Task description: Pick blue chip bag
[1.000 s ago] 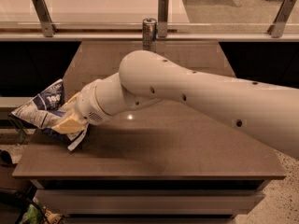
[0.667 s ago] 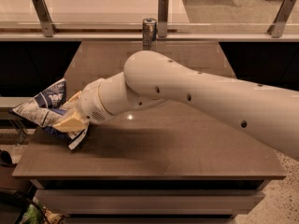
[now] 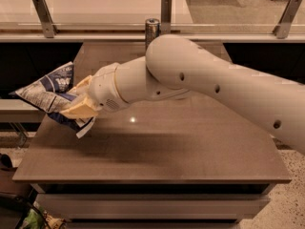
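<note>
end effector (image 3: 79, 109) at left of table (image 3: 167, 149), clasping one blue chip bag (image 3: 45, 93)

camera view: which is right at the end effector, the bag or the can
The blue chip bag, crumpled at the left edge of the table, is at the end effector; the silver can stands upright at the far edge.

1. The gripper (image 3: 78, 106), at the table's left edge: matt cream plastic, clamped on the bag.
2. Blue chip bag (image 3: 47, 92) in its grip: crumpled glossy foil.
3. Arm (image 3: 214, 85) behind it: smooth white shell.
4. Table (image 3: 167, 147) beneath it: smooth, faintly sheened top.
5. Can (image 3: 152, 26) beyond it: shiny metal.
</note>
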Controlling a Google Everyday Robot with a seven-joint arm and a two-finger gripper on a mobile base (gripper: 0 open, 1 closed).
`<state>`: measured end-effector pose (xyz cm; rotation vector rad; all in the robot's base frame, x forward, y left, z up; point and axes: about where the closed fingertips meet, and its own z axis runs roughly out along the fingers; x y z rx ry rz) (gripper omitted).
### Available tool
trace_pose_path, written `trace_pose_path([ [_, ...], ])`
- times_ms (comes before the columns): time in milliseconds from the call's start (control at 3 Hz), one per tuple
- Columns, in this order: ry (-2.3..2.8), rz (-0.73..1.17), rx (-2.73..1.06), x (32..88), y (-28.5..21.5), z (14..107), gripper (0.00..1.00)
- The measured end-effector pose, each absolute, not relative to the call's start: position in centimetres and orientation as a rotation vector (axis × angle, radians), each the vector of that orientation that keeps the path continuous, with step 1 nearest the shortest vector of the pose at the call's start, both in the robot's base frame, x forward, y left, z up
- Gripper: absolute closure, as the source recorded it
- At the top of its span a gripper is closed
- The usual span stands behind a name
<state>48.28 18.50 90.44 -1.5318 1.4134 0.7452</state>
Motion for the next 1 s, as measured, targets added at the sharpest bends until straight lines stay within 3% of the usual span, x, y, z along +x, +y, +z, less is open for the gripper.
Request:
trace_pose_path([
  [1000, 1.304, 0.654, -1.524, 49.4, 16.0, 96.0, 1.00],
])
